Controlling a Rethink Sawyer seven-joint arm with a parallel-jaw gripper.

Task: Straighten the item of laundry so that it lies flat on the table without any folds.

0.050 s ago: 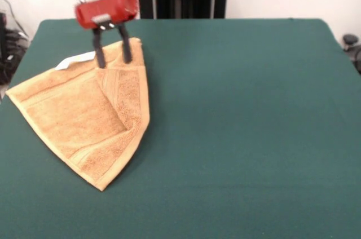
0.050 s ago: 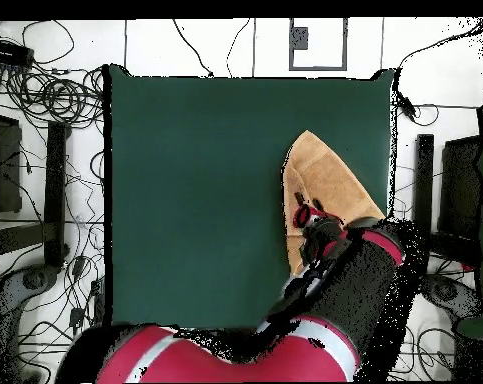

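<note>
Front view: golden-tan terry towel (image 1: 84, 118) lies folded on the dark green felt table's (image 1: 242, 126) left side; white tag (image 1: 76, 60) visible. Black-fingered gripper (image 1: 113, 58), fingers apart, hovers above the towel. Overhead view: red-black arm (image 2: 325, 300) covers the towel's (image 2: 320, 180) near part; tag hidden.

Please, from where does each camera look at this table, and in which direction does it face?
Front view: across the table, facing the robot; the tool hangs from above, fingers apart, in the air over the folded towel.
Overhead view: above the table, looking straight down; the red and black arm reaches in from the bottom edge over the towel.
Both share the table, towel and tool, turned half round against each other.
</note>
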